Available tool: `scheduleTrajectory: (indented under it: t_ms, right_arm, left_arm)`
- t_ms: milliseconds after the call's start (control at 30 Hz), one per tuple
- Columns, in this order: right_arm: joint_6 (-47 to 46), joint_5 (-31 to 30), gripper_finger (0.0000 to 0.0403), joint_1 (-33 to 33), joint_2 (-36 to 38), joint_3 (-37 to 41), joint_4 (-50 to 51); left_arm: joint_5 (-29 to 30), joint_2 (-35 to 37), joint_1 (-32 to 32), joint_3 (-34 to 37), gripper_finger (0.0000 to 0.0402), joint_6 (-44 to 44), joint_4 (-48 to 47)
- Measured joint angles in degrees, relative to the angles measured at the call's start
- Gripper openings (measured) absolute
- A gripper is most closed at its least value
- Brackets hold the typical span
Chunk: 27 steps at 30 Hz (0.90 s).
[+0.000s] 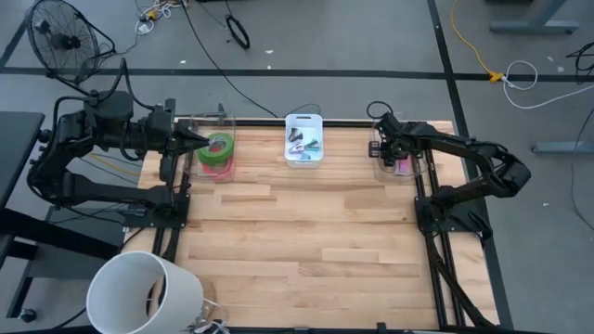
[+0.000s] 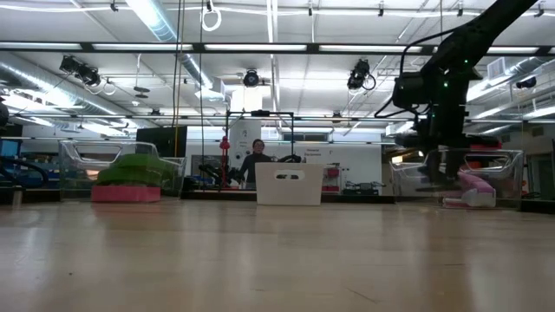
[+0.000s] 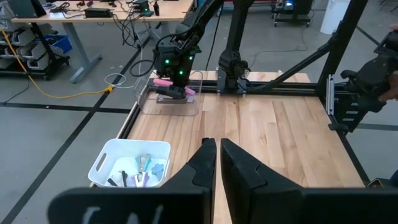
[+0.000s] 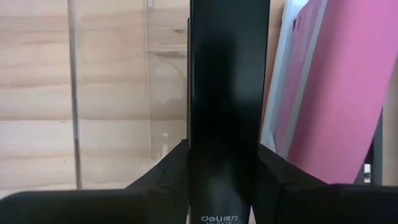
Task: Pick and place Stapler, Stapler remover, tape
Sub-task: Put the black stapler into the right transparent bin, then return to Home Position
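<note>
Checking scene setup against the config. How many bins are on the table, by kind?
Clear bins: 2
White bin: 1
Total: 3

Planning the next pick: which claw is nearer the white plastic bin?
Roughly equal, right slightly nearer. Left claw is left of the white plastic bin, by the tape rings; right claw is to its right.
</note>
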State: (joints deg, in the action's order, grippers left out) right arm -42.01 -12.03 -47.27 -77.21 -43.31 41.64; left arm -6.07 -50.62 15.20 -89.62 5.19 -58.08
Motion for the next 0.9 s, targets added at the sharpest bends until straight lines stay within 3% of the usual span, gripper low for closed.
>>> scheduleTrajectory:
  t_ms: [500,900]
  right_arm:
    - [0.5,-0.6,0.012,0.0,0.0,0.0,-2.3]
    - [0.5,-0.6,0.0208,0.0,0.0,0.0,-2.4]
  left_arm:
    - [0.0,0.0,0.0,0.0,0.0028,0.0,0.0]
    - [0.0,0.0,0.0,0.0,0.0028,0.0,0.0]
